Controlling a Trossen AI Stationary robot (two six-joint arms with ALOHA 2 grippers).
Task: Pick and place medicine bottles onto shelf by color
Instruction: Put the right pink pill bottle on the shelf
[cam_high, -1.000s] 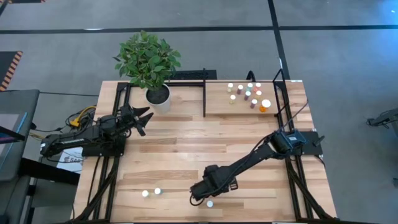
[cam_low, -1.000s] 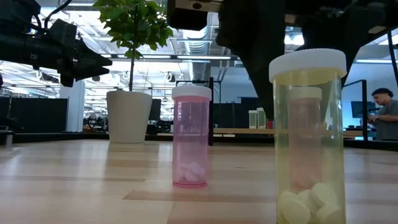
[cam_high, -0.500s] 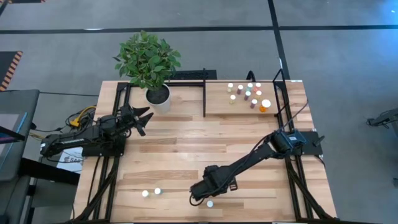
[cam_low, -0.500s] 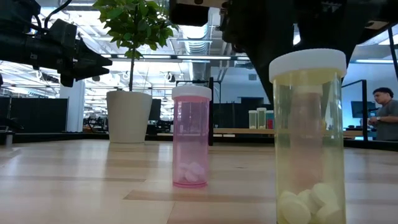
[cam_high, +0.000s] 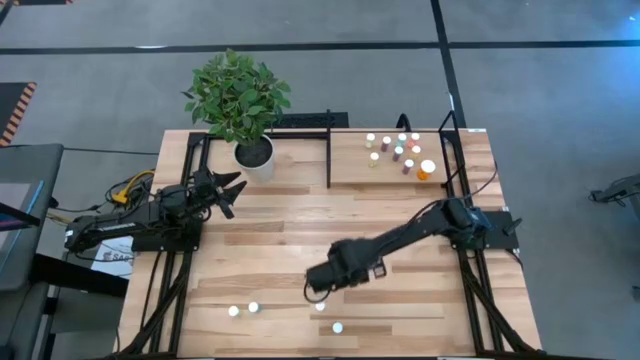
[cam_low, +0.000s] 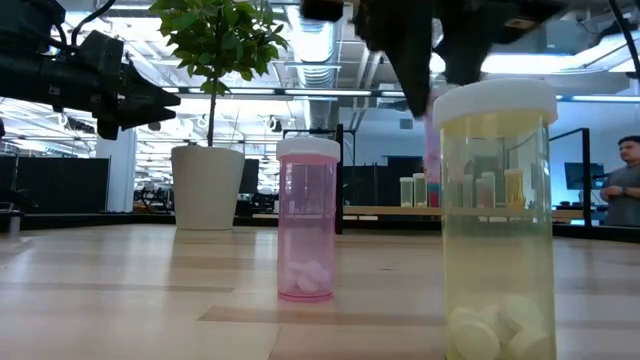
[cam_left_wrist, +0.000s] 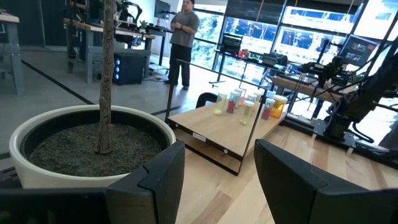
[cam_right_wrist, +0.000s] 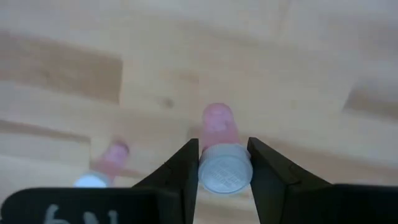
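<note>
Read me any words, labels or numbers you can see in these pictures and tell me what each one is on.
Nothing reads clearly.
White marks on the right tool: cut off, unreadable.
White sheet at the table edge: print too small.
Small white label on the shelf: too small.

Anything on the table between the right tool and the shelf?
Nothing stands there. In the high view, the stretch from the right tool, shut on a pink bottle, to the shelf is bare planks, crossed only by that arm itself.
</note>
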